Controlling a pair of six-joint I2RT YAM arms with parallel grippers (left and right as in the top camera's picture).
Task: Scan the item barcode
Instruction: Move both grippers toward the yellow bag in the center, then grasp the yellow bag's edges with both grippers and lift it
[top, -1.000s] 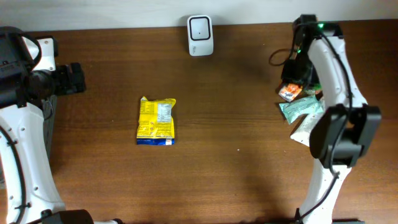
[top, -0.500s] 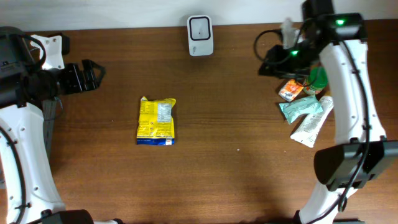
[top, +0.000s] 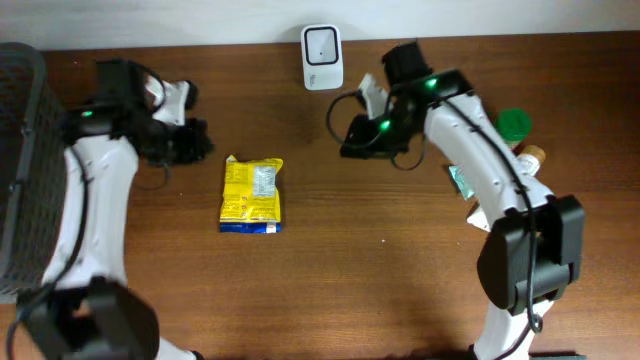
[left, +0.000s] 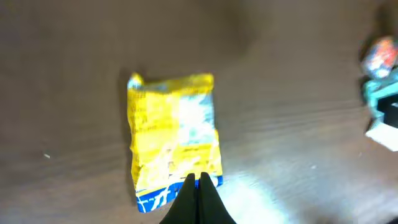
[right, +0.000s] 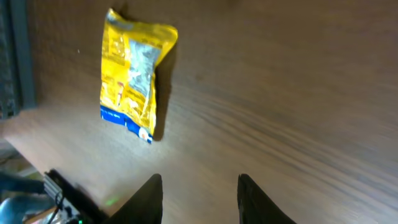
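The yellow packet lies flat on the surface, left of its middle, with its long axis running from the far edge toward the near edge. Our left hand, fingers pressed together and holding nothing, hovers just beside the packet's far left corner. Our right hand, fingers spread and empty, is farther off on the packet's other side. We judge the left hand the nearer. The scanner stands at the far edge.
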